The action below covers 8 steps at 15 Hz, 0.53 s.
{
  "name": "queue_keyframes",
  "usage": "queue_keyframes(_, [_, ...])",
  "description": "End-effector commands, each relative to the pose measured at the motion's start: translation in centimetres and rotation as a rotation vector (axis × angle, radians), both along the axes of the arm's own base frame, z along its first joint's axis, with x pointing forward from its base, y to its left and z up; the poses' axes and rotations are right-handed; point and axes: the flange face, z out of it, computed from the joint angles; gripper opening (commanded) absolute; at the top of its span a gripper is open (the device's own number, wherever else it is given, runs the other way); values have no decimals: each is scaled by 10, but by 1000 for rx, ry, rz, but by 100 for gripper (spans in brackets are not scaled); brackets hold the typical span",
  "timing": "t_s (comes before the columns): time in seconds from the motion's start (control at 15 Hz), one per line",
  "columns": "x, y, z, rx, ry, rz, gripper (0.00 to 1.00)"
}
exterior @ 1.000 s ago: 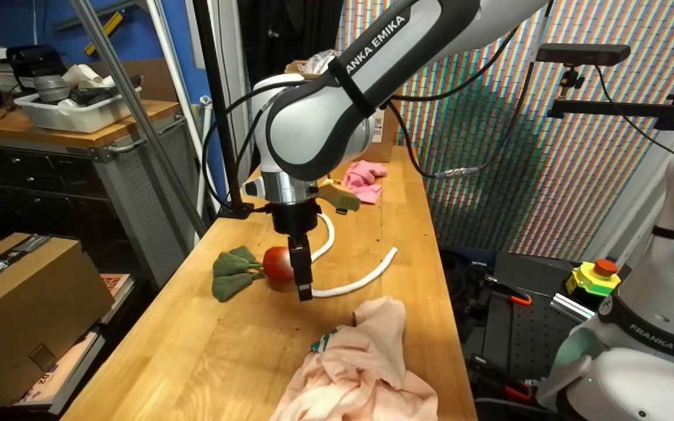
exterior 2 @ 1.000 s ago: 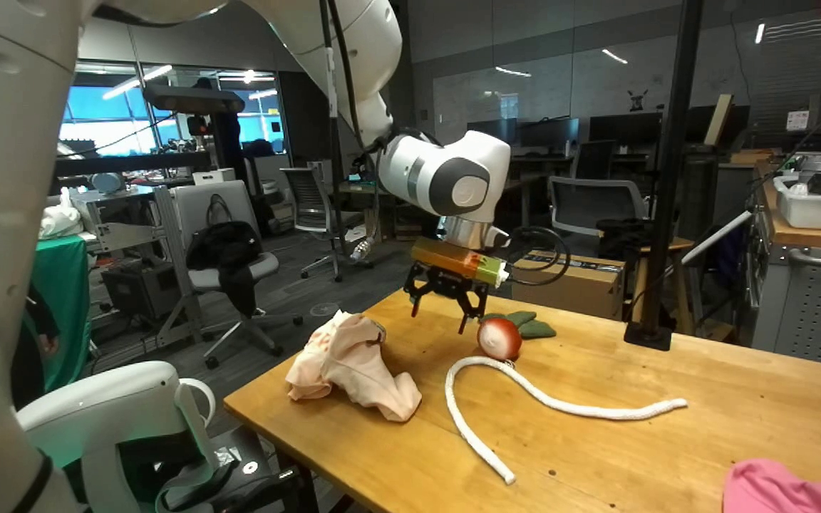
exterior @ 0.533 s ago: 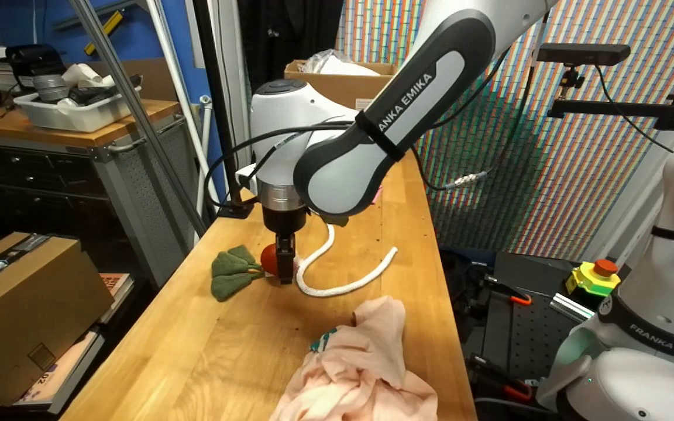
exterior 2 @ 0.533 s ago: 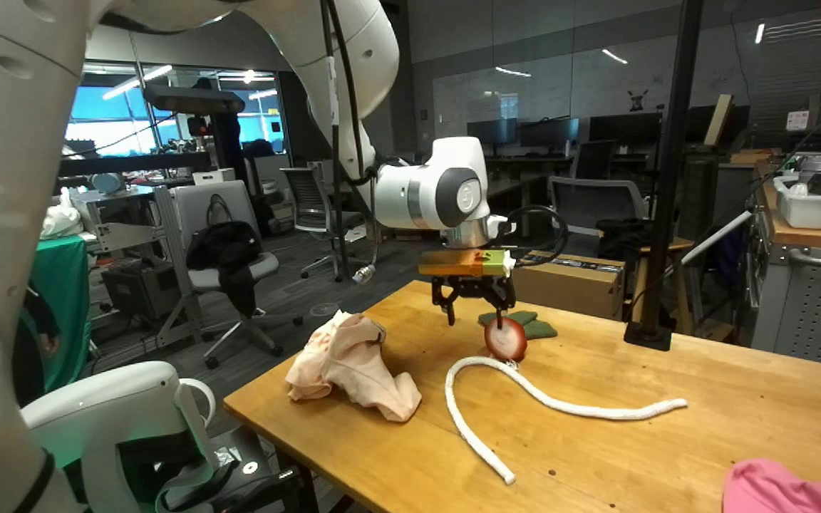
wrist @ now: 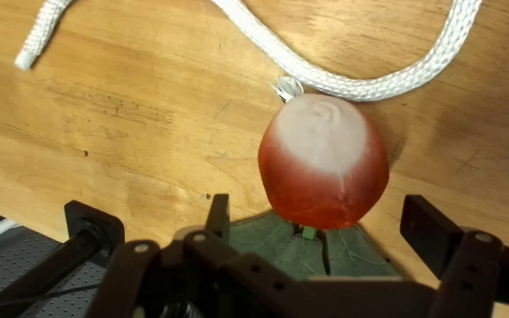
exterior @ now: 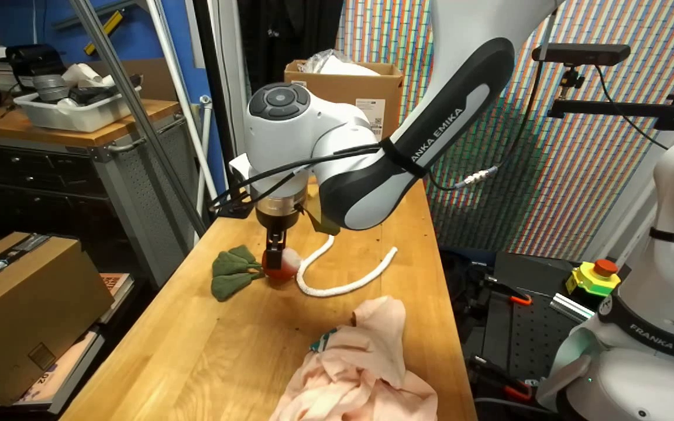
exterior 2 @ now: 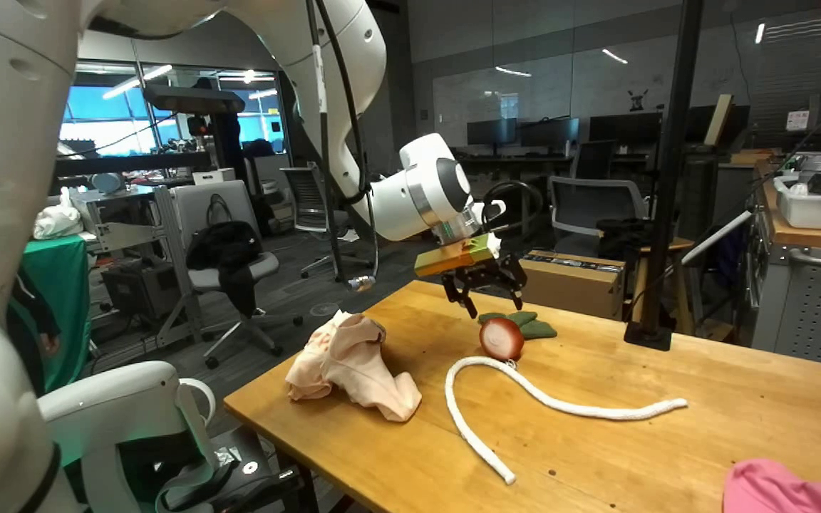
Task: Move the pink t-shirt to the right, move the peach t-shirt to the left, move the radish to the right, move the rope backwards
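Wrist view shows us the gripper (wrist: 318, 216) with its fingers (wrist: 427, 232) spread wide and the toy radish (wrist: 323, 161) ahead of the gap between them, apart from both. Green leaves (wrist: 265, 242) trail from the radish beneath the gripper, and in both exterior views we see them point toward the long edge of the tabletop (exterior 2: 631, 456), where a black pole (exterior 2: 674, 164) stands. We find the white braided rope (exterior 2: 567, 407) on the tabletop in a winding curve, one bend just beside the radish's pale end; whether the two touch, we cannot tell. Bunched by a corner, at the tabletop's short edge, lies the peach t-shirt (exterior 2: 353, 367), near the rope. We see the pink t-shirt (exterior 2: 785, 491) only in part, well apart from the peach one, cut off by the frame in an exterior view.
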Motion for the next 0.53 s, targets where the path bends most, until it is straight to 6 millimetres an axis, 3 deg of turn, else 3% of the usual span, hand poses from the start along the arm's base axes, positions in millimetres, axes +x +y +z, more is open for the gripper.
queue_keyframes(0.0, [-2,3,0,-11,-16,-36,100])
queue_keyframes(0.47, [3,-10,-14,-10,9,-73,100])
